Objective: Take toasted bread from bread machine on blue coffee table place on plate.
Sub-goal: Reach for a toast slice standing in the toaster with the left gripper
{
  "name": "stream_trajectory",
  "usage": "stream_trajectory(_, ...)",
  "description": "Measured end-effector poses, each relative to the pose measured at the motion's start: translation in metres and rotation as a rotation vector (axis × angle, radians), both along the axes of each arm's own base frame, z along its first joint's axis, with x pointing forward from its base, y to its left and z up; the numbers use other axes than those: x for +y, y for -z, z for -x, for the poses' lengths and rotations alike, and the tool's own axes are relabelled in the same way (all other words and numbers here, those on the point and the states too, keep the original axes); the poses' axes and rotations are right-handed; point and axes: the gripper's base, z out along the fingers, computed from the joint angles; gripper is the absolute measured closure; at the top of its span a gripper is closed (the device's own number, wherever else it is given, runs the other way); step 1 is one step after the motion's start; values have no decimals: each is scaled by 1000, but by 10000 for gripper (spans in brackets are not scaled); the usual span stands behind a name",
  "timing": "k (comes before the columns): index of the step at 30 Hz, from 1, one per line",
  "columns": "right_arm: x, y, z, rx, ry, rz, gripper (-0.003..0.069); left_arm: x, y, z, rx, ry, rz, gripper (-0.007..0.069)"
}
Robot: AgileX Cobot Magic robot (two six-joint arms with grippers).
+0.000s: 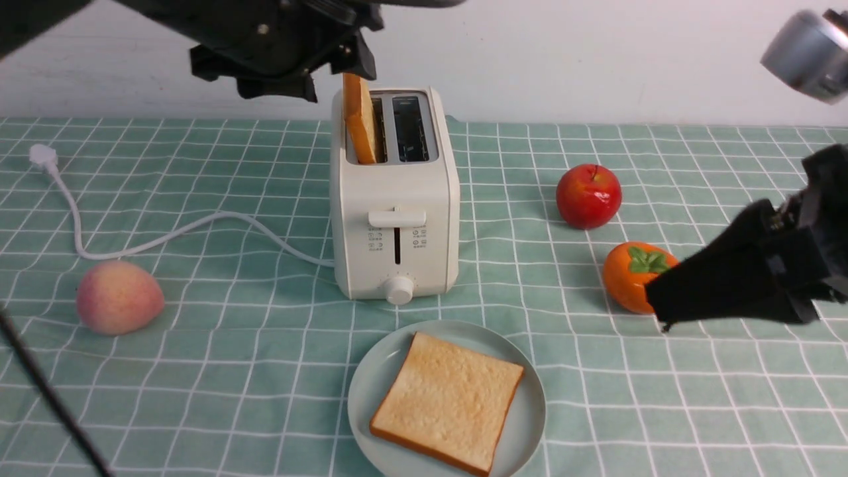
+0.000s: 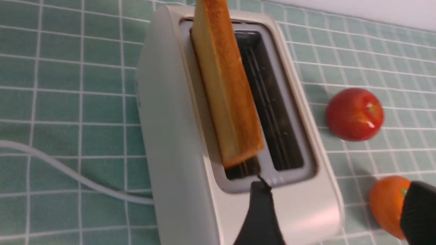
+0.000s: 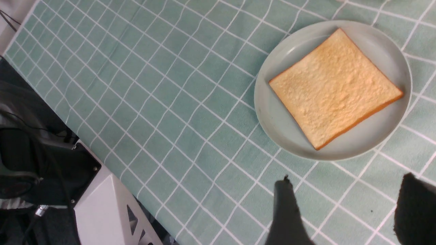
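Note:
The bread machine (image 1: 397, 199) stands mid-table on the blue coffee table (image 1: 199, 371). One toasted bread slice (image 1: 361, 119) stands tilted in its left slot; the right slot is empty. The slice (image 2: 224, 85) and the machine (image 2: 170, 136) also show in the left wrist view. My left gripper (image 1: 318, 76) hovers open just above the machine, one finger near the slice's top edge, holding nothing (image 2: 337, 204). The second slice (image 1: 447, 401) lies flat on the plate (image 1: 530, 411) in front. My right gripper (image 1: 669, 301) is open and empty at the right, beside the plate (image 3: 272, 112) in its wrist view (image 3: 347, 194).
A red apple (image 1: 588, 196) and an orange persimmon (image 1: 629, 275) lie right of the machine, the persimmon partly under my right gripper. A peach (image 1: 118, 296) lies at the left. The white cord (image 1: 165, 238) runs left to its plug (image 1: 41, 158). The table's near edge (image 3: 102, 160) shows in the right wrist view.

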Motion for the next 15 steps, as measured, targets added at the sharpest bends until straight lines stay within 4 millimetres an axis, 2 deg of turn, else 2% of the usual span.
stream_trajectory(1, -1, 1, 3, 2, 0, 0, 245, -5, 1, -8, -5, -17, -21, 105)
stream_trajectory(4, -2, 3, 9, 2, -1, 1, 247, -12, 23, -37, 25, -98, -84, 104)
stream_trajectory(9, -4, 5, 10, -2, -1, 29, 248, -16, 51, -64, 57, -168, -112, 141)
stream_trajectory(11, -5, 5, 11, -4, 0, 42, 248, -17, 57, -66, 69, -173, -107, 212)
stream_trajectory(15, -5, 5, 11, -8, 1, 45, 248, -18, 51, -64, 65, -174, -81, 439)
